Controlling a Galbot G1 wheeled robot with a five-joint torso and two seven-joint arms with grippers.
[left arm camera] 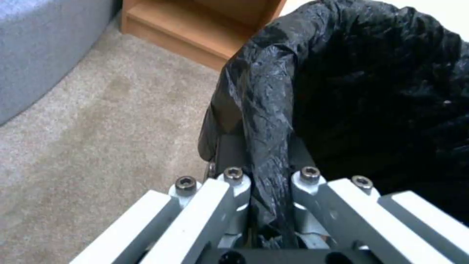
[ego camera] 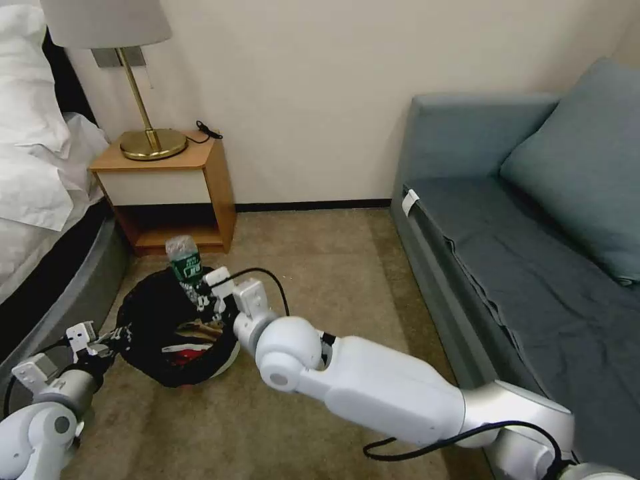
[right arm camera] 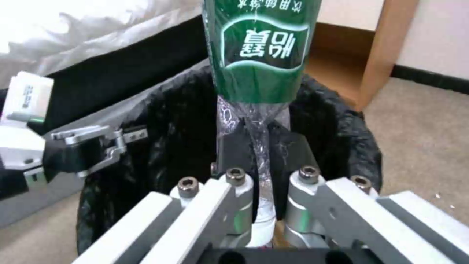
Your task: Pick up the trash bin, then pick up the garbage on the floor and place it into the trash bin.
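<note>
Two grippers are busy here, one on each task thing. The left gripper [ego camera: 113,341] sits low on the robot's left and is pinched tight onto the rim of the trash bin [ego camera: 177,330]; from the left wrist view you can see a fold of the crinkled black bag [left arm camera: 266,121] squeezed right between its fingers [left arm camera: 234,183]. The bin is tipped a bit and hangs just over the carpet [ego camera: 320,267], in front of the wooden nightstand [ego camera: 167,187] and next to the bed [ego camera: 40,200]. The right gripper [ego camera: 203,297] reaches in over the bin's right edge and is clamped on the small clear bottle [ego camera: 184,261] with the green label, gripping it down at its narrow crushed end. So the bottle sticks up and away from those fingers, sitting directly above the bin's open mouth. Inside the bin there's already some red-and-white and brownish litter [ego camera: 193,343] lying at the bottom.
</note>
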